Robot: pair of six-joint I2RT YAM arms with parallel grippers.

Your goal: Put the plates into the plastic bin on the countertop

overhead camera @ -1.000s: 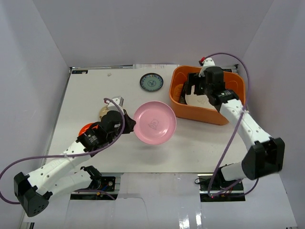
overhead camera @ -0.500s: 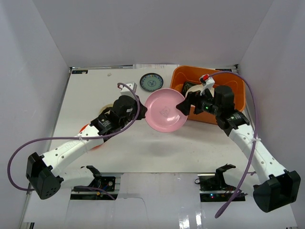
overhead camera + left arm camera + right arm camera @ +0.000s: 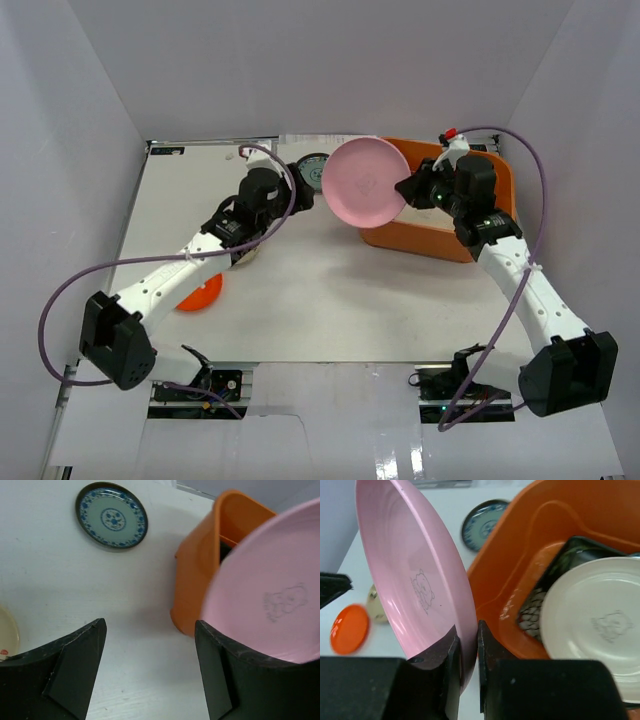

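Pink plate [image 3: 272,580] nr orange bin [image 3: 196,582]

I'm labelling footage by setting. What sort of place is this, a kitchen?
Likely a robot test cell, not a kitchen: white tabletop boxed by white walls, an orange bin and a blue-patterned plate set on it.

Plates in view — six: one pink round plate [image 3: 362,182], one small blue-patterned plate [image 3: 111,514], one small orange plate [image 3: 203,292], one small beige plate [image 3: 5,630], one cream round plate [image 3: 602,630] and one black floral square plate [image 3: 532,615]. Two of the six lie inside the bin, three lie on the countertop [image 3: 330,290], and one is held off it. Orange plastic bin [image 3: 425,238]: one. Robot arms: two — the left arm [image 3: 170,280] and the right arm [image 3: 525,280]. Two-finger grippers: two, the left gripper [image 3: 150,625] and the right gripper [image 3: 467,630]. Purple cables [image 3: 541,200]: two, one per arm.
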